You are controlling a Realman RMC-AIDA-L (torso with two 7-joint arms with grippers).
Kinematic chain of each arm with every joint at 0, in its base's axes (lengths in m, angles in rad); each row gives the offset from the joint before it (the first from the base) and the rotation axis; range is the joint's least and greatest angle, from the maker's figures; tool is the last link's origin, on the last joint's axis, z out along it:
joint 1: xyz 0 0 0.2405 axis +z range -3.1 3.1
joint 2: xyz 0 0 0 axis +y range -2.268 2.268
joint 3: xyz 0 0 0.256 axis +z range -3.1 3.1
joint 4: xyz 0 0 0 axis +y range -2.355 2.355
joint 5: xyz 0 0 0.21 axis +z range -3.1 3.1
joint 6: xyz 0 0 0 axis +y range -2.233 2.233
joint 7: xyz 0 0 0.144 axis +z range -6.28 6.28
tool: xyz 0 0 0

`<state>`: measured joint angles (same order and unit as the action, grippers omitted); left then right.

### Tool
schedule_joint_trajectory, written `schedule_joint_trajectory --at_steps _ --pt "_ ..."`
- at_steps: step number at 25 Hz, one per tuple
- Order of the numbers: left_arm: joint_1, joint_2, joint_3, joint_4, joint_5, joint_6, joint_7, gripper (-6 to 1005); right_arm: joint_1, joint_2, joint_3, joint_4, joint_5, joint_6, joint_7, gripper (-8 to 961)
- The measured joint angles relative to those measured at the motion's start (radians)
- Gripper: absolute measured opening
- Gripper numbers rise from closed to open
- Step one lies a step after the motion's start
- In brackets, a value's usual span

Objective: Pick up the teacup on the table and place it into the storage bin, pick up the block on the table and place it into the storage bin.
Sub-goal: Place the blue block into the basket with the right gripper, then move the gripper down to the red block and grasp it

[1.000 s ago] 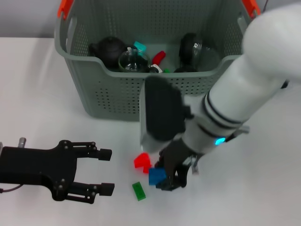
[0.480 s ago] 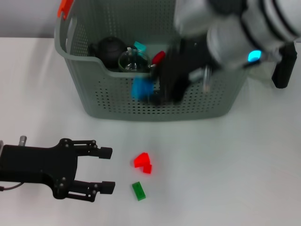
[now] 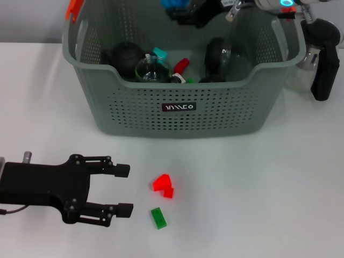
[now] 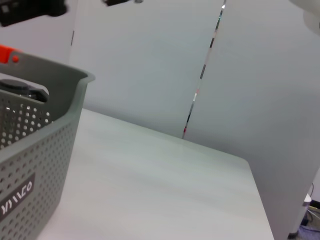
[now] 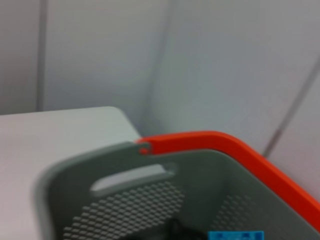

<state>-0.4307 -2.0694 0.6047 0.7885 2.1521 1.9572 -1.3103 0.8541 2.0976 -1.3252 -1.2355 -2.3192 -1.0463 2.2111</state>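
- Now, in the head view, my right gripper (image 3: 185, 12) is up at the top edge, above the back of the storage bin (image 3: 183, 115), pinching the blue block (image 3: 173, 6) between its dark fingers. A second ago this same block was down on the table by the red block (image 3: 163, 185) and the green block (image 3: 158, 217); half a second ago it was in front of the bin wall. Both other blocks lie just where they did.
- I judge the blue block to be light, stiff plastic and not fragile; a grip across two flat opposite faces suits it, and a short drop should not hurt it, though it sits over glassware in the bin.
- My left gripper (image 3: 115, 191) is held above the table near the front, its fingers spread and holding nothing, much as earlier.
- Inside the bin I see a dark teapot (image 3: 123, 56), a clear glass vessel (image 3: 152, 70) and small coloured pieces.
- From the left wrist view, the bin's perforated wall (image 4: 30, 150), the bare table (image 4: 160, 185) and parts of my right arm show; my own fingers are out of sight there.
- From the right wrist view, I look down on the orange handle tip (image 5: 210, 145) and the bin's inner wall, with the blue block (image 5: 235, 236) at the lower edge.
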Motion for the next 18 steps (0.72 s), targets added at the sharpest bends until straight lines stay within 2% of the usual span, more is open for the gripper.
schedule_joint_trajectory --at_steps 4,9,12,18 --pt "-0.001 0.002 0.0 0.0 -0.003 0.0 0.0 810 0.021 0.0 0.009 0.08 -0.019 0.076 0.007 433" --pt "-0.002 0.002 0.0 0.0 -0.003 0.0 0.0 810 0.048 -0.001 0.043 0.151 -0.022 0.108 0.002 587" --pt "-0.002 0.002 0.0 0.0 -0.003 0.0 0.0 810 0.044 -0.001 0.043 0.154 -0.023 0.122 0.001 690" --pt "-0.002 0.003 0.0 0.0 -0.003 0.0 0.001 810 0.027 -0.001 0.045 0.132 -0.013 0.098 0.005 825"
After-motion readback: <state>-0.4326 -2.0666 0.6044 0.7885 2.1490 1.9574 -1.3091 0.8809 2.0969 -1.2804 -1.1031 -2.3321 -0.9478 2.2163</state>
